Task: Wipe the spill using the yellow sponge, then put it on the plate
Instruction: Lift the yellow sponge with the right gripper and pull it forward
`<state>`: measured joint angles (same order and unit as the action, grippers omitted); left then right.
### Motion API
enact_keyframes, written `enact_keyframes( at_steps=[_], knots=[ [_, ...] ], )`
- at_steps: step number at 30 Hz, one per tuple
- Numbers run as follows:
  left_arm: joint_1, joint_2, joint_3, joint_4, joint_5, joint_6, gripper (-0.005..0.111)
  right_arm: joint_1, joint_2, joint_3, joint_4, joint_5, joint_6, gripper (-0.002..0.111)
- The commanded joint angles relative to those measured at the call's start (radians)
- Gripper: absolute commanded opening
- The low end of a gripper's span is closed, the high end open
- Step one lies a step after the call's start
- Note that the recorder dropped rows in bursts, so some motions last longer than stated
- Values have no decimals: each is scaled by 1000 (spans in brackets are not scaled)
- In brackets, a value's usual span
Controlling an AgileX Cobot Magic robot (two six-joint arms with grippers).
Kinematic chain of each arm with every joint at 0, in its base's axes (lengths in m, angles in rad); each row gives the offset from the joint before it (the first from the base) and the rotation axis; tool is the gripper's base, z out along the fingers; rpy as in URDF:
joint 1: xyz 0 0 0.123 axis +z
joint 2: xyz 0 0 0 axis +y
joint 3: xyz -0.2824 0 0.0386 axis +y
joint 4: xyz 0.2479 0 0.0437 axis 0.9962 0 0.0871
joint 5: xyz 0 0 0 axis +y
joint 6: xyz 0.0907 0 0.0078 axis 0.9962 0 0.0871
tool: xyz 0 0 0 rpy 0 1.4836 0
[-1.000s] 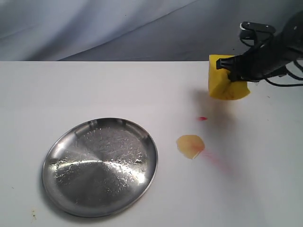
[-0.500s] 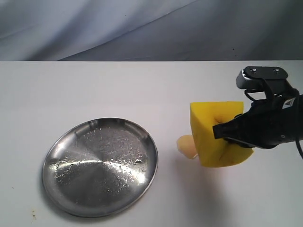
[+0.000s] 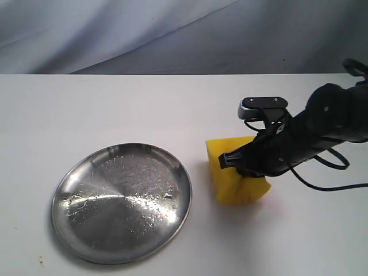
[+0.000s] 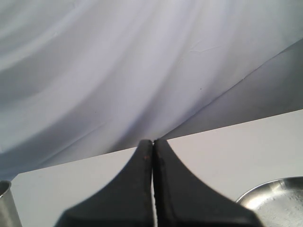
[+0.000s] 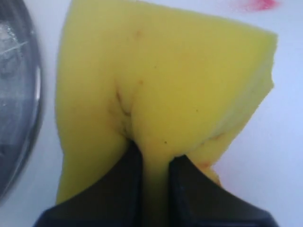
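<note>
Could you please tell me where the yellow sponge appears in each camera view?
Exterior view: yellow sponge just right of the plate.
Left wrist view: not in it; the plate's rim shows.
Right wrist view: yellow sponge fills the picture, plate edge beside it.
Shared landmark: the plate.

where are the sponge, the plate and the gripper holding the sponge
sponge point(image 3: 237, 188): exterior view, lower yellow face.
plate point(image 3: 121, 202): exterior view, bare middle of the dish.
right gripper point(image 5: 154, 163): right wrist view, between the fingertips pinching the sponge.
</note>
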<state>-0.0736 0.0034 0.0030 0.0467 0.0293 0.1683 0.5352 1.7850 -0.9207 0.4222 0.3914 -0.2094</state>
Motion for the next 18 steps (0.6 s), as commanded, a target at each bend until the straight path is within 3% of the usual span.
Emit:
enact_keyframes(
  at_steps=[1,8,12,18],
  knots=[
    [4,-3,-3,-4,-7,-9,0,4,124,-72,-17,-10,1,0],
    [4,-3,-3,-4,-7,-9,0,4,191,-94,-73,-48,1,0],
    [4,-3,-3,-4,-7,-9,0,-75,188,-94,-266,-35,180,0],
    [4,-3,-3,-4,-7,-9,0,-166,131,-69,-318,60,209,0]
  ],
)
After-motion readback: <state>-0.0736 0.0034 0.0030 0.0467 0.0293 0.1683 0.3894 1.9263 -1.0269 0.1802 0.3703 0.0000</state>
